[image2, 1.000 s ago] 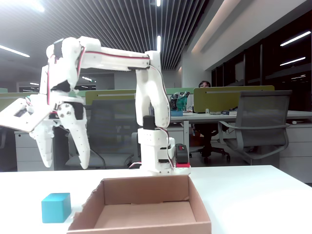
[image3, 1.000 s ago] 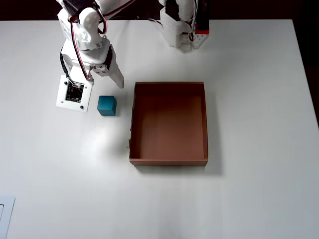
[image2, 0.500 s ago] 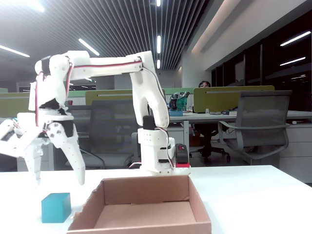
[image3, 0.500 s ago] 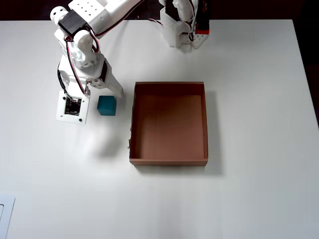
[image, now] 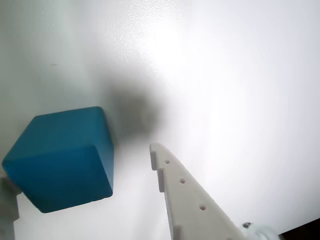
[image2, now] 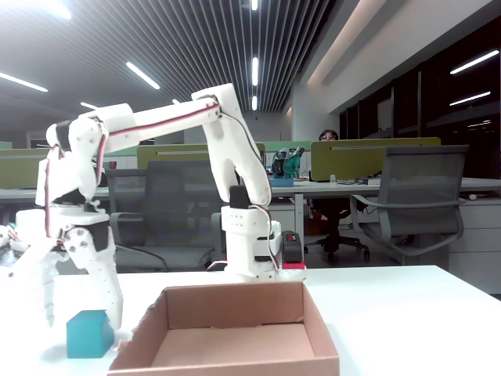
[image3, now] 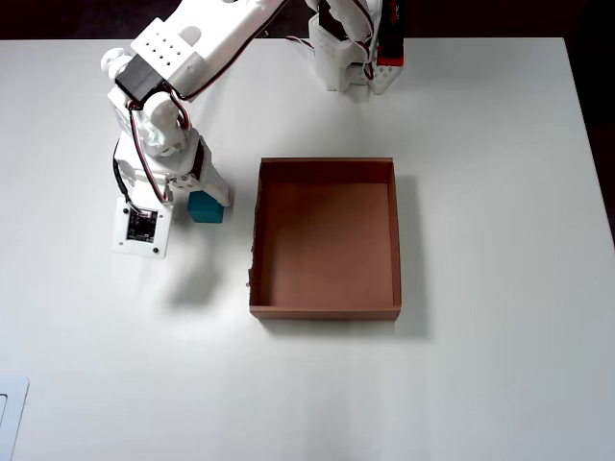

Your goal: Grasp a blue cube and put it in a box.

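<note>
Jaws stand spread wide, one to each side of the blue cube [image: 62,157], with visible gaps between finger and cube in the wrist view. That view shows one white finger [image: 187,200] rising from the lower edge, clear of the cube's right face, and a sliver of the other at the lower left corner. The gripper [image2: 82,317] hangs low over the white table [image3: 480,384] in the fixed view, fingertips reaching down around the cube [image2: 88,333]; contact with the table cannot be judged.

Overhead, the gripper [image3: 183,202] partly covers the cube [image3: 205,206], which rests on the table just left of the box [image3: 325,312], apart from its left wall. The cube lies outside the box.

Box: open-topped brown cardboard, low walls, sitting flat near the table's centre. Its floor shows bare in the overhead view; nothing lies inside. The fixed view [image2: 235,364] confirms a bare interior.

Arm [image2: 164,117] reaches from its base [image3: 351,58] at the table's far edge. Office desks and a grey chair [image2: 411,204] stand behind the table.
</note>
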`<action>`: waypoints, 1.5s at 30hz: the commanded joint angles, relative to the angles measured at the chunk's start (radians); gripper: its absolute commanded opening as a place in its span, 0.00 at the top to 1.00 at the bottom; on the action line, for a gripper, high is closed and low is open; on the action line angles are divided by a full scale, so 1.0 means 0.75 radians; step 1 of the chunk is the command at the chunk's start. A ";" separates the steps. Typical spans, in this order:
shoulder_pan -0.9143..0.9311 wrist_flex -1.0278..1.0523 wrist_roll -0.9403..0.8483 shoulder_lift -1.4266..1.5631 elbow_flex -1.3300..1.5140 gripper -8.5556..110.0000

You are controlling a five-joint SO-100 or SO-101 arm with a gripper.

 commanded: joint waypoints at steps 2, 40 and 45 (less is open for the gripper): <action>-0.022 0.000 -0.016 0.012 -0.025 0.66; -0.078 0.029 0.012 0.041 0.029 0.81; -0.078 0.041 0.025 0.057 0.020 0.81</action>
